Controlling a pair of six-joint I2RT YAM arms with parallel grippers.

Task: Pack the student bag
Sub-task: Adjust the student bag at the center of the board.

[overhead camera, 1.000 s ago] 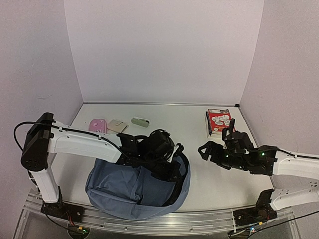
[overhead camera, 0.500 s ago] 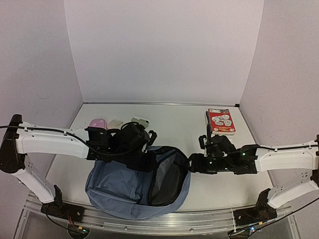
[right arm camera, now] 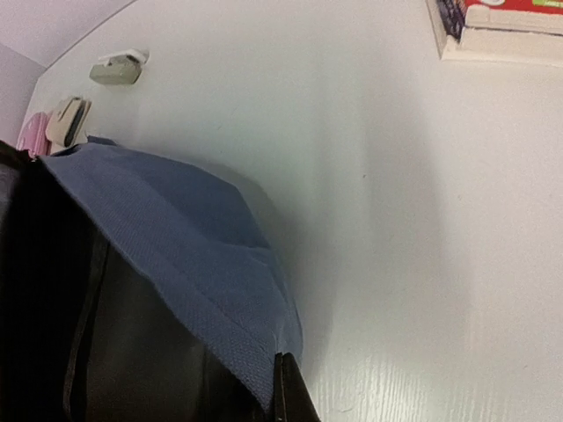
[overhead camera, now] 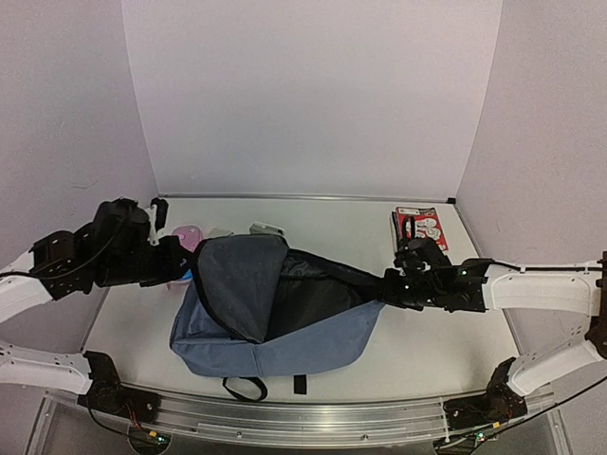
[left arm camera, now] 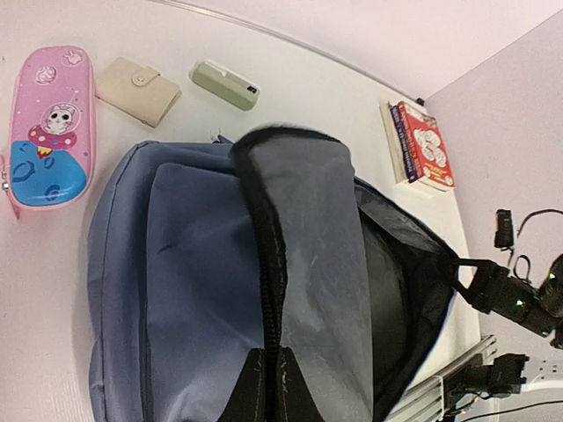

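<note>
The student bag [overhead camera: 285,336] is dusty blue and lies at the table's middle, its main opening stretched wide between both arms, with the dark lining showing. My left gripper [left arm camera: 264,391] is shut on the black zip edge of the bag's raised front flap [left arm camera: 321,229]. In the top view that left gripper [overhead camera: 190,263] sits at the bag's left end. My right gripper [right arm camera: 283,391] is shut on the blue rim of the student bag [right arm camera: 176,229], and the top view shows this right gripper [overhead camera: 384,284] pinching the bag's right end.
A pink pencil case [left arm camera: 48,127], a beige wallet [left arm camera: 138,90] and a pale green box [left arm camera: 225,84] lie behind the bag at the left. A stack of books [overhead camera: 420,227] sits at the back right. The metal rail [overhead camera: 303,417] runs along the near edge.
The right gripper has moved in and shut on the bag's right rim. The left arm has pulled back to the left with the flap. The bag is now stretched open and farther back.
</note>
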